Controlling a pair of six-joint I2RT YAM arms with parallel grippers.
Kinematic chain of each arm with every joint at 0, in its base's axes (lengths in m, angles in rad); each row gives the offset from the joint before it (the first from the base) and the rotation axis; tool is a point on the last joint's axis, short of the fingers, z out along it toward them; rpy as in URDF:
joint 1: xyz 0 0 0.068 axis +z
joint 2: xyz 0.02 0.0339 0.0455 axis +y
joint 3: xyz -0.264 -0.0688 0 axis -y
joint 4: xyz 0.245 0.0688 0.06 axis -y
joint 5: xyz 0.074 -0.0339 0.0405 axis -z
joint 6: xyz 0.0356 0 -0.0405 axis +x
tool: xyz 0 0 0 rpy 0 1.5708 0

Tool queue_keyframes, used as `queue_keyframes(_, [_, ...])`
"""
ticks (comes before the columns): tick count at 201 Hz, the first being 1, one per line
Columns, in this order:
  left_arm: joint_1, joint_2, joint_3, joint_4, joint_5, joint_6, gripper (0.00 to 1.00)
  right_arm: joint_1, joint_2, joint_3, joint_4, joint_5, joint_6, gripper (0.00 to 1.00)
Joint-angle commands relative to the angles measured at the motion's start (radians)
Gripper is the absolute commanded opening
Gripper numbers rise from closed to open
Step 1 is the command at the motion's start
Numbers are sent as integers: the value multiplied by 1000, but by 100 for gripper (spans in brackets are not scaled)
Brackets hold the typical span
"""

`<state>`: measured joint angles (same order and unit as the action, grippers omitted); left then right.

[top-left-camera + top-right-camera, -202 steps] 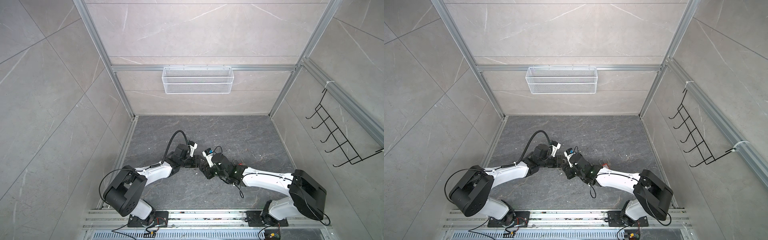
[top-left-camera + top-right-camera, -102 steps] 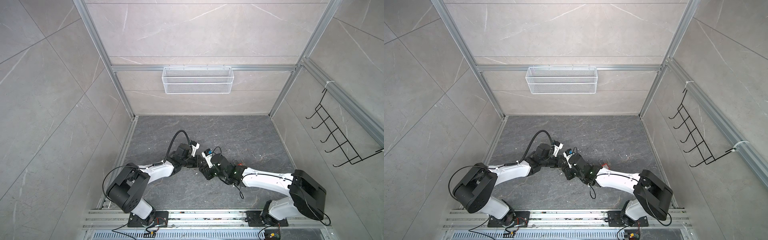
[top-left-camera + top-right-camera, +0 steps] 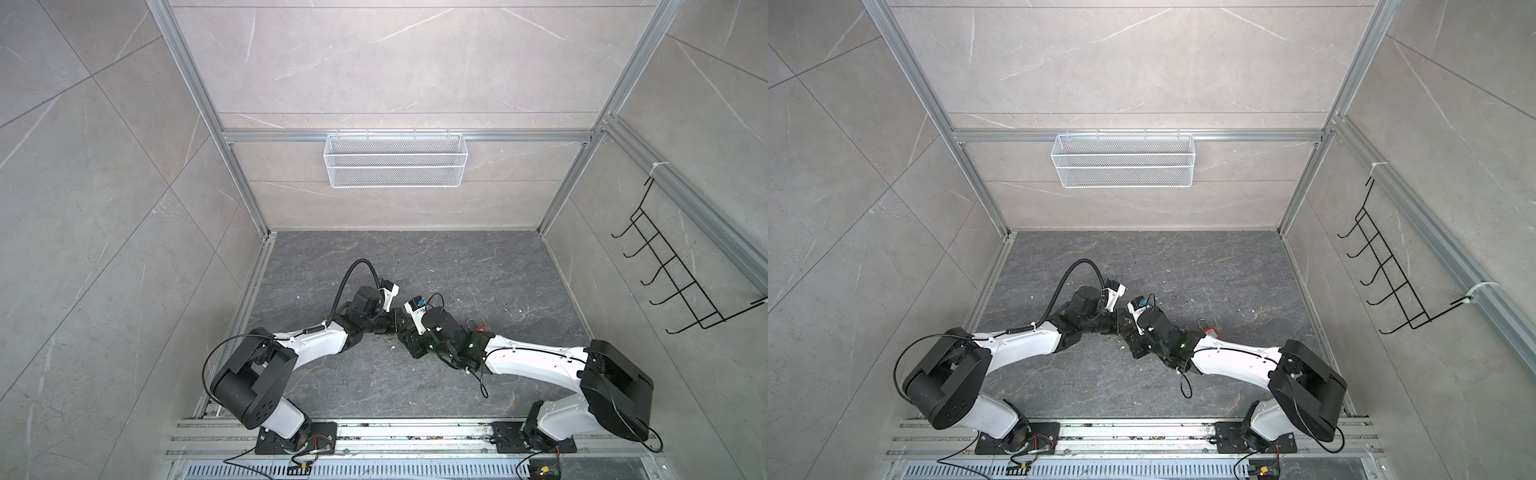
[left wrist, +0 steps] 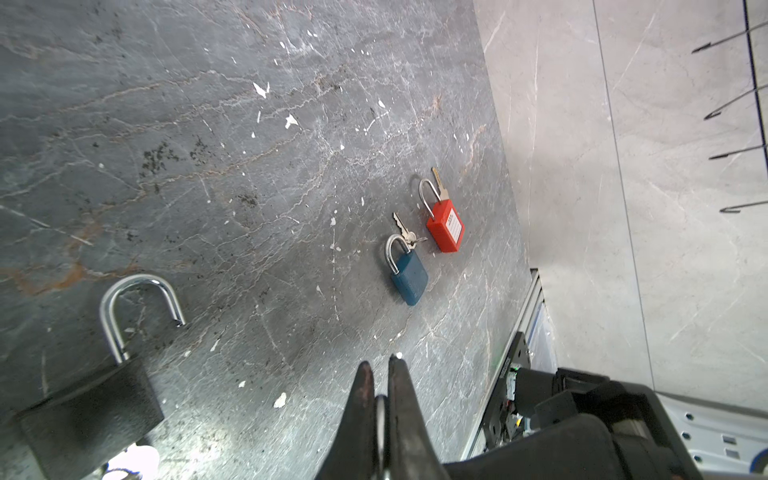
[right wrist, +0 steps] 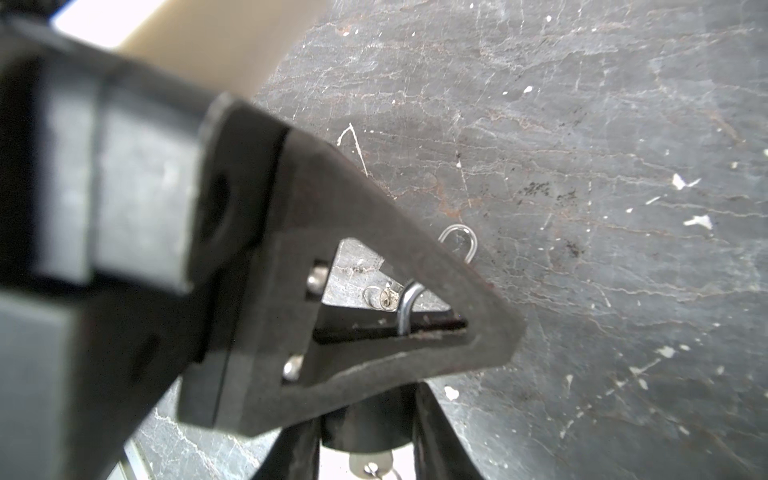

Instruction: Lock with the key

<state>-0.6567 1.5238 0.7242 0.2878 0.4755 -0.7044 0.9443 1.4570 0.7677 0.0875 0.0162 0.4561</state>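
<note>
My right gripper point(image 5: 365, 409) is shut on the body of a black padlock point(image 5: 365, 419). A silver key point(image 5: 370, 463) on a ring sits at the body's near end. The padlock point(image 4: 91, 411) has its steel shackle point(image 4: 137, 291) sprung open above the dark floor. My left gripper point(image 4: 379, 365) lies beside and partly over the padlock, shut on a thin silver metal piece point(image 4: 380, 415). I cannot tell whether that piece is a key or a ring. In both top views the two grippers point(image 3: 392, 328) point(image 3: 1127, 332) meet at mid-floor and hide the padlock.
A blue padlock point(image 4: 409, 276) and a red padlock point(image 4: 444, 226), each with keys, lie on the floor near the right wall. The red padlock point(image 3: 482, 328) sits just behind my right forearm. A wire basket point(image 3: 395, 166) hangs on the back wall and a hook rack point(image 3: 673, 282) on the right wall.
My left gripper has closed from open to shut and edged slightly toward the right gripper. The right arm and its grip have not moved.
</note>
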Motion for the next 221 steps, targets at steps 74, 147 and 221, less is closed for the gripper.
queue_keyframes(74, [-5, -148, 95, -9, -81, -2, 0, -16, -268, -1, -87, 79, -25, 57])
queue_keyframes(147, [-4, -187, 118, -25, -145, -24, 0, -61, -403, 48, -242, 196, -95, 46])
queue_keyframes(221, [2, -278, 42, 69, -182, -141, 0, -97, -385, -79, 11, -67, -40, 58])
